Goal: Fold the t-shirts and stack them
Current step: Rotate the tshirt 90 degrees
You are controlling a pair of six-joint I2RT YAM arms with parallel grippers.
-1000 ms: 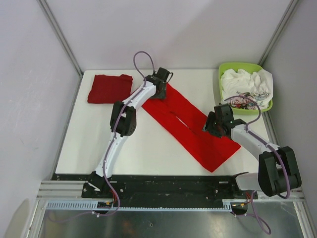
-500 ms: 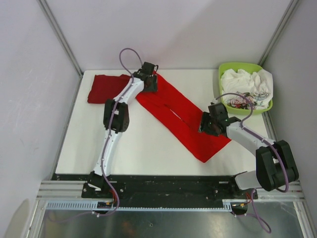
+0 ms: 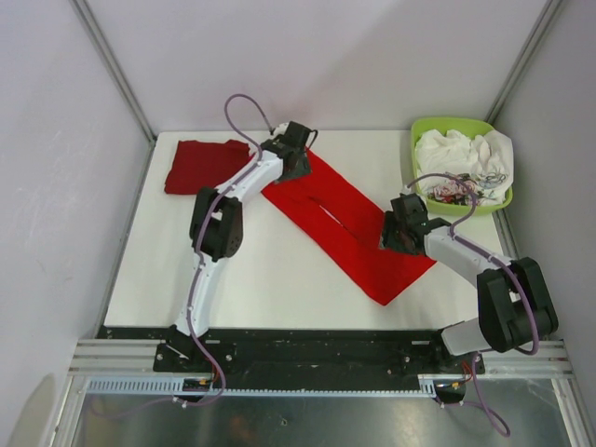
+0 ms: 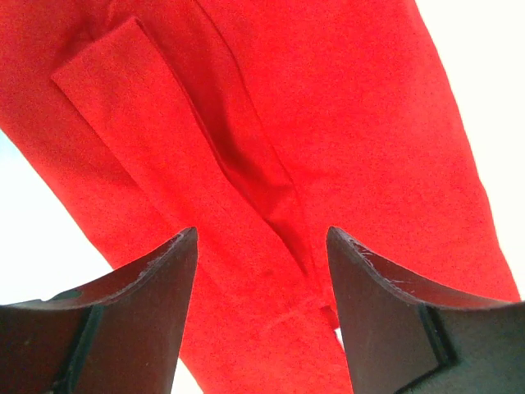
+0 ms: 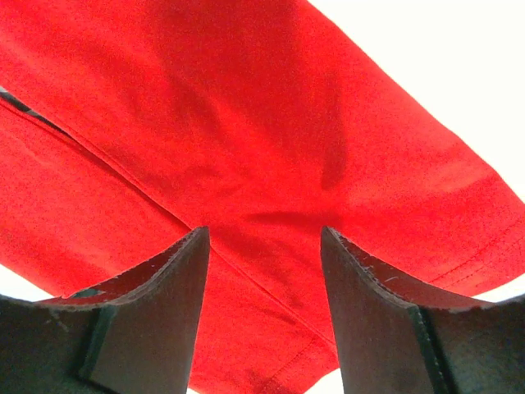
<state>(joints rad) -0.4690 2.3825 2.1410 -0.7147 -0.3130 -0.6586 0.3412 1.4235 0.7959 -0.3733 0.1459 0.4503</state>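
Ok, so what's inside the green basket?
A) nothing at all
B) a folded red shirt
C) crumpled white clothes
C: the lime-green basket at the table's far right corner is filled with crumpled white cloth, some of it with a colourful print.

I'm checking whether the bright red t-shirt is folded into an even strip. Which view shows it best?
Top external: the bright red t-shirt shows nearly whole, a long diagonal strip. Left wrist shows only a close patch with a folded flap; right wrist, a patch with a hem.
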